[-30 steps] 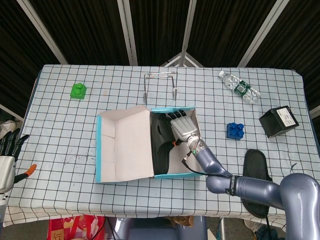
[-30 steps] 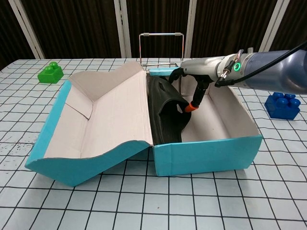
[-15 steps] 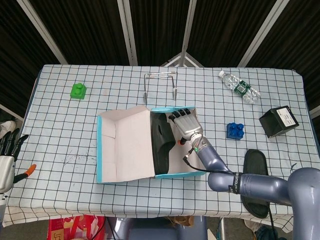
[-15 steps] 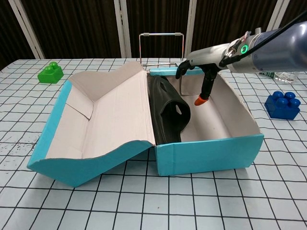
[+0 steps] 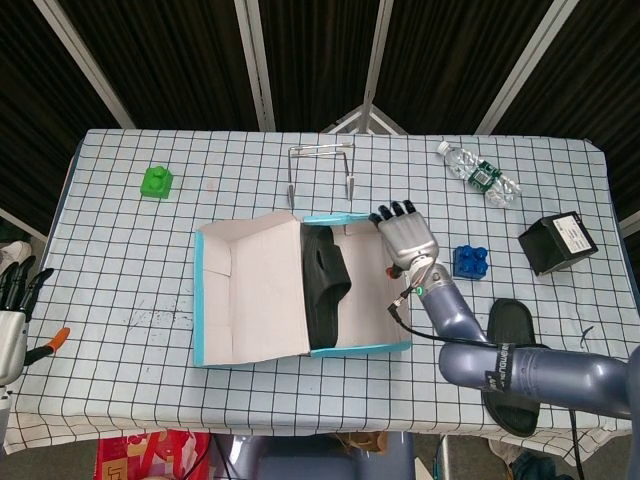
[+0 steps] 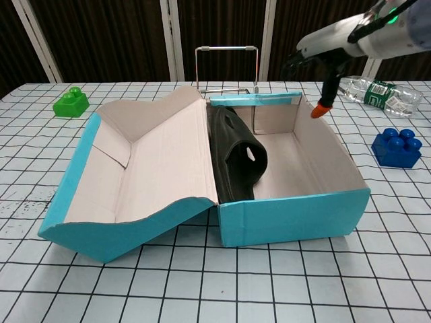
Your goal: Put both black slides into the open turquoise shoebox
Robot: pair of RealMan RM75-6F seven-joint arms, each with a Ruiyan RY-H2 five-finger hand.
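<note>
The open turquoise shoebox (image 5: 360, 350) sits mid-table, its lid folded out to the left. One black slide (image 5: 325, 285) stands on its side in the box against the lid-side wall, also plain in the chest view as the slide (image 6: 237, 151) inside the box (image 6: 289, 215). The second black slide (image 5: 515, 325) lies on the table right of the box, partly under my right forearm. My right hand (image 5: 405, 235) hovers above the box's right rim, fingers apart, holding nothing; the chest view shows this hand (image 6: 326, 50) raised above the box. My left hand (image 5: 14, 305) hangs empty, fingers apart, off the table's left edge.
A blue block (image 5: 469, 261) and a black box (image 5: 557, 242) lie right of the shoebox, with a water bottle (image 5: 480, 175) behind them. A wire frame (image 5: 320, 170) stands just behind the box. A green block (image 5: 156, 181) sits far left.
My right hand has let go of the slide, lifted out of the box and moved right, above its rim. The slide stays leaning inside. The left hand has barely moved.
</note>
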